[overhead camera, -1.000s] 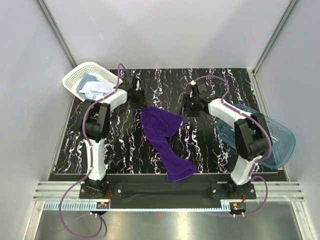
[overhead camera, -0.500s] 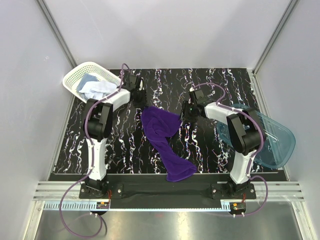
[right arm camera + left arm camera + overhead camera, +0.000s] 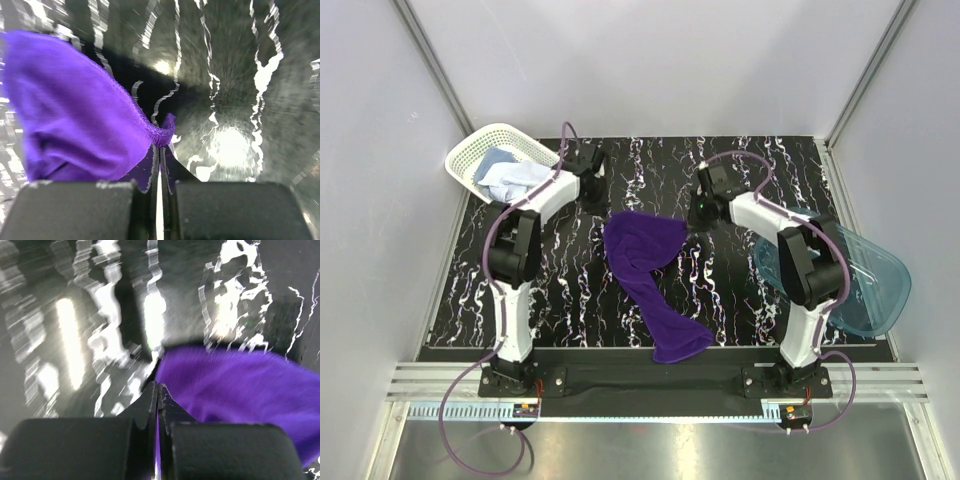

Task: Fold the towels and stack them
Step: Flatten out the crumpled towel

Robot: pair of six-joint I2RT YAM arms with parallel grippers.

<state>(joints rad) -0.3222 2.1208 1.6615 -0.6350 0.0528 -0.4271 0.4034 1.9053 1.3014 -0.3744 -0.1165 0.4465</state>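
Overhead view was bright, even and sharp. Wrist views were blurred, with white glare on the table (image 3: 70, 340) and dark shadow behind the towel (image 3: 75, 115).

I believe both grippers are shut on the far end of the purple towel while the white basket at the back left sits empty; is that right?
Not quite: the basket is not empty; the top view shows pale towels lying in it. The rest holds: the left gripper and the right gripper are each shut on the far end of the purple towel.
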